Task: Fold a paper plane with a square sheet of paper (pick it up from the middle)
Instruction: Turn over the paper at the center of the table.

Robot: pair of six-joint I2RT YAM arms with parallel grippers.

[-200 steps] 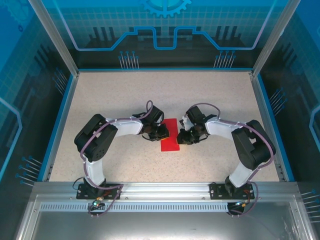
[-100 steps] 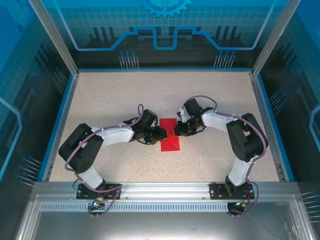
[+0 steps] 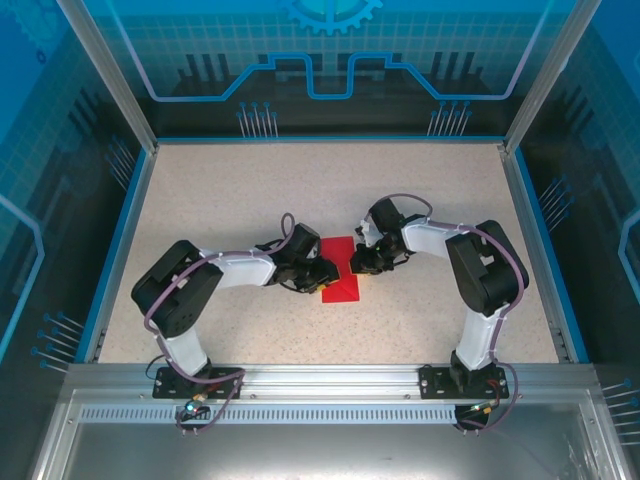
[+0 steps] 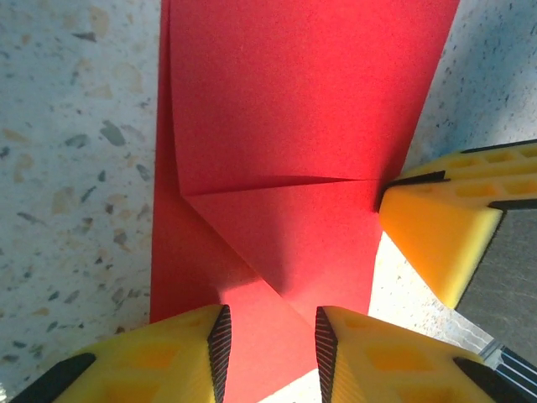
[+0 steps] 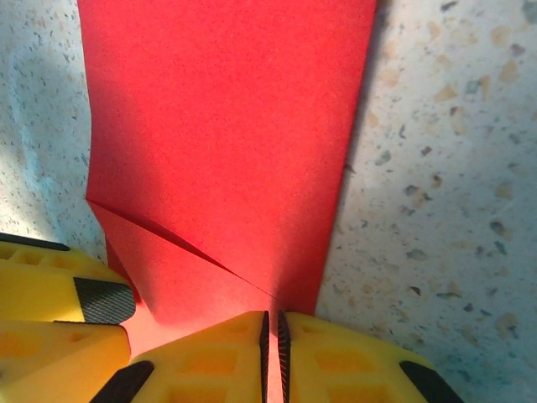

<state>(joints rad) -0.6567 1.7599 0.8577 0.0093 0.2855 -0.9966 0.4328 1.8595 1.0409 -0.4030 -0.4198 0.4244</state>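
Red paper point(image 3: 339, 271), a narrow strip with one corner turned in, lies flat on the bench point(image 3: 420, 200) beneath the left gripper point(image 4: 268, 344), jaws slightly apart, while the right gripper point(image 5: 272, 353) pinches its edge; most plane folds seemingly remain.

A narrow strip of paper point(image 3: 342, 288) lies mid-tabletop point(image 3: 330, 190), between two arms: left gripper point(image 3: 323, 278) at its left edge, right gripper point(image 3: 359, 265) at its right.
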